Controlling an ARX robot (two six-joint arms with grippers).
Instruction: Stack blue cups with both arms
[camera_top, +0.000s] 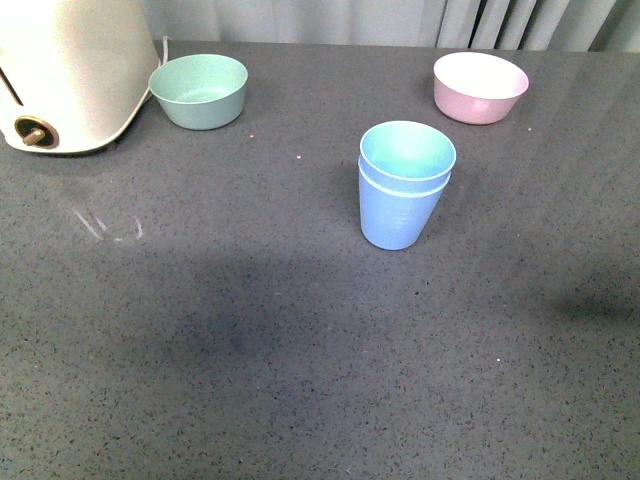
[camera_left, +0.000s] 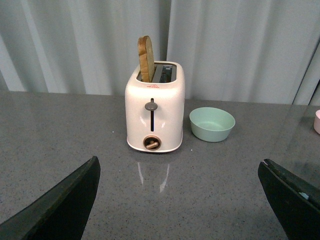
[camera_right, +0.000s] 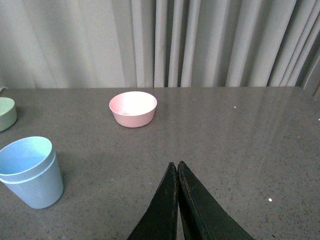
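While one sits nested inside the other, the blue cups (camera_top: 403, 186) stand upright on the grey bench (camera_top: 300, 350), ahead of the right gripper (camera_right: 177, 167) and off to its side, clear of it. That gripper's fingers are pressed together on nothing. The left gripper (camera_left: 177, 185) is spread wide and faces a toaster (camera_left: 154, 112) holding a bread slice (camera_left: 146, 58), a mint-green bowl (camera_left: 212, 124) beside it. A pink bowl (camera_right: 133, 108) lies beyond the cups.

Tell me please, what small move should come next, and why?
Probably none beyond keeping both arms back: the blue cups already sit nested and upright, the left claw is open facing the toaster, and the right claw is shut and empty.
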